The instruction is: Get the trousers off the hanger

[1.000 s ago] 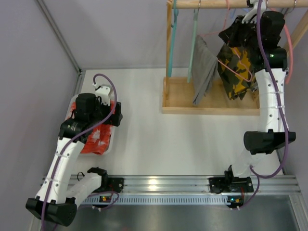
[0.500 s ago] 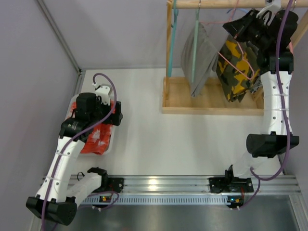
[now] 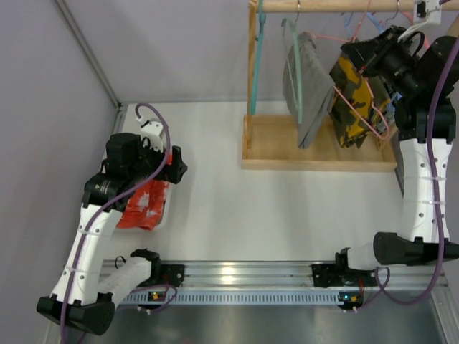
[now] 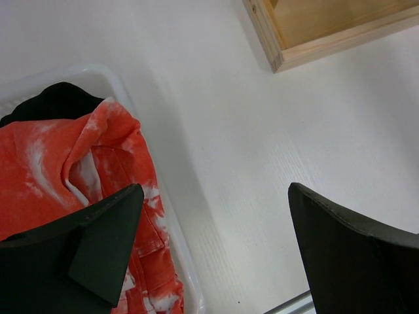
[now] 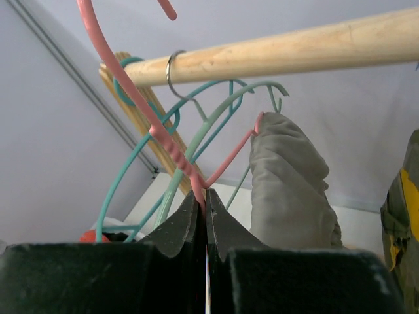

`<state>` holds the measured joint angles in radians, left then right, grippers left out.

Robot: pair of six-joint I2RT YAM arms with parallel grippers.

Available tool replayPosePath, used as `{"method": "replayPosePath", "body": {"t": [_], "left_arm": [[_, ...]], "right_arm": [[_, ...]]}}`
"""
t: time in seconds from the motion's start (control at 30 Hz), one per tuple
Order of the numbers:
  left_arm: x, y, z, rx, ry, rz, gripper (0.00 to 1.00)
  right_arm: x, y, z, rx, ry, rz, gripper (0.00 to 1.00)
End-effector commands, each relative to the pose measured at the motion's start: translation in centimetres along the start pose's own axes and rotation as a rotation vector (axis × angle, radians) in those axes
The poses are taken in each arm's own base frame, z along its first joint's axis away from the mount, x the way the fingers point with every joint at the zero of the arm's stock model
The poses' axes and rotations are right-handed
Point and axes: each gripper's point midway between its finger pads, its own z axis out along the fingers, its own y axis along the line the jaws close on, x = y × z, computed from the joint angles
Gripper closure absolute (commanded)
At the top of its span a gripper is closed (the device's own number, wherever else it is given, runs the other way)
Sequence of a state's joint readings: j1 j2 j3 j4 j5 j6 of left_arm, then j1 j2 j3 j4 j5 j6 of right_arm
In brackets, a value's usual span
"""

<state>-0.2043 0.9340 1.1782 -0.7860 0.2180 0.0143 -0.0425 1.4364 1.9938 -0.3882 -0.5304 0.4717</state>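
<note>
Progress: not past the first step. On the white desk [image 3: 237, 208], the light wooden clothes rack [image 3: 315, 163] carries only the camouflage pair. The plain grey cloth trousers [image 3: 310, 93] hang folded beside a teal wire hanger [image 3: 296, 79]. The olive, yellow and black camouflage trousers [image 3: 353, 100] hang just to their right, crossed by a thin pink wire hanger [image 5: 167, 149]. Neither pair is off its hanger, and neither lies on the desk or in the bin (so both removals are judged outstanding).

Step in hand, as judged: freeing the pink hanger. The right claw [image 5: 205, 196] is up under the round wooden rail [image 5: 294, 49], jaws pressed together on the pink wire just below its ribbed stretch. This hanger bears the grey pair and is lifted off the rail.

Containers: one translucent white plastic bin [image 4: 173, 235] at the desk's left side. Contents: a crumpled red-orange and white garment [image 4: 78, 170], plus a dark black piece [image 4: 59, 101] at one end, kind not identifiable. No trousers in it. The left claw [image 4: 215, 193] hangs over the bin's edge, jaws apart, holding nothing.
</note>
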Motion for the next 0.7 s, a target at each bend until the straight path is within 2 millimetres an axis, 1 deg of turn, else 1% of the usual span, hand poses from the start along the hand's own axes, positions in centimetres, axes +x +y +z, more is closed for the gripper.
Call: {"method": "replayPosePath", "body": {"t": [0.0,0.03,0.07,0.1,0.13,0.17,0.2,0.23,0.27,0.3,0.33,0.37,0.4,0.43,0.5,0.53,0.57,0.63,0.67], "left_arm": [[-2.3,-1.2,-0.7,0.069,-0.07,0.038,0.01],[-2.2,-1.3,-0.8,0.081,-0.069,0.056,0.01],[-2.1,-1.6,-0.8,0.098,-0.069,0.068,0.01],[-2.2,-1.8,-0.8,0.11,-0.073,0.079,0.01],[-2.4,-2.2,-1.1,0.132,-0.091,0.103,0.01],[-2.1,-2.4,-1.0,0.147,-0.093,0.11,0.01],[-2.0,-2.6,-1.1,0.163,-0.1,0.126,0.01],[-2.0,-3.5,-1.6,0.21,-0.126,0.181,0.01],[-1.4,-3.5,-1.3,0.223,-0.128,0.205,0.01],[-1.3,-3.4,-1.3,0.221,-0.147,0.247,0.01],[-0.9,-3.5,-1.1,0.226,-0.166,0.271,0.01],[-0.9,-3.7,-1.2,0.236,-0.186,0.298,0.02],[-0.9,-3.8,-1.2,0.243,-0.202,0.325,0.01],[-0.9,-4.1,-1.0,0.258,-0.229,0.341,0.02],[-0.7,-4.5,-0.6,0.286,-0.246,0.4,0.01],[-0.1,-4.3,0.2,0.279,-0.236,0.414,0.01],[-0.3,-4.2,0.8,0.275,-0.246,0.45,0.01],[0.3,-5.5,1.8,0.31,-0.236,0.497,0.01],[0.0,-5.5,2.6,0.288,-0.238,0.511,0.01]], "right_arm": [[-3.6,3.5,-3.1,-0.07,-0.132,-0.123,1.0],[-2.8,3.0,-3.2,-0.055,-0.112,-0.107,1.0],[-3.0,3.6,-4.1,-0.057,-0.121,-0.111,1.0],[-2.8,3.8,-4.5,-0.055,-0.121,-0.104,1.0],[-2.1,3.5,-4.7,-0.048,-0.105,-0.087,1.0],[-2.3,4.2,-5.7,-0.05,-0.118,-0.09,1.0],[-2.1,4.4,-6.2,-0.047,-0.117,-0.08,1.0],[-1.4,4.2,-6.4,-0.038,-0.104,-0.06,1.0],[-1.5,4.8,-7.5,-0.037,-0.116,-0.061,1.0],[-0.5,4.4,-7.7,-0.021,-0.102,-0.043,1.0],[-0.7,5.1,-8.9,-0.021,-0.12,-0.049,1.0],[-0.3,5.1,-9.3,-0.014,-0.116,-0.045,1.0],[0.7,4.6,-9.5,0.004,-0.101,-0.033,1.0],[0.7,5.2,-10.6,0.002,-0.113,-0.038,1.0],[1.9,4.8,-11.3,0.03,-0.094,-0.028,1.0],[1.9,5.3,-12.2,0.029,-0.106,-0.033,1.0],[2.3,5.2,-12.5,0.04,-0.101,-0.022,1.0],[2.2,6.1,-13.6,0.032,-0.119,-0.027,1.0],[2.2,6.3,-14.0,0.034,-0.121,-0.019,1.0]]}}
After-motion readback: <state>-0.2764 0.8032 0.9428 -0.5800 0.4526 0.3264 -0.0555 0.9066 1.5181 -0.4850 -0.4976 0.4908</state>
